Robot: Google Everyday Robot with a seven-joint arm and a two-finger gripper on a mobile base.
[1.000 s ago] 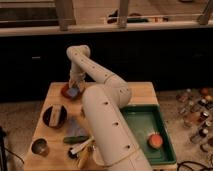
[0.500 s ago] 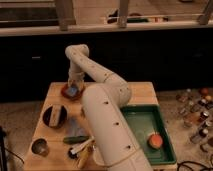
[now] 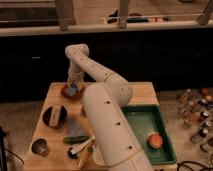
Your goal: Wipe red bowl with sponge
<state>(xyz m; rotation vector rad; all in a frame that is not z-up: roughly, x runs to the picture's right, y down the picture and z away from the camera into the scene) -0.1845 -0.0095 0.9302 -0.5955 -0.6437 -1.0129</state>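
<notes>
The red bowl [image 3: 68, 93] sits at the far left of the wooden table [image 3: 142, 92], partly hidden by my arm's end. My gripper [image 3: 73, 84] reaches down into the bowl. A small bluish-grey sponge [image 3: 73, 89] shows at the gripper's tip, inside the bowl and against its inner surface. The white arm [image 3: 102, 100] runs from the foreground up over the table and hides the table's middle.
A black bowl [image 3: 54, 116] holding a pale beige block [image 3: 56, 112] sits front left. A bluish cloth [image 3: 76, 126], a green object [image 3: 76, 139], a metal cup [image 3: 40, 147] and utensils [image 3: 84, 150] lie near the front. A green tray [image 3: 142, 131] holds an orange-red round object [image 3: 155, 141]. Bottles [image 3: 196, 111] stand at right.
The gripper has shifted only slightly over the red bowl; the sponge stays in the bowl. Nothing else has moved.
</notes>
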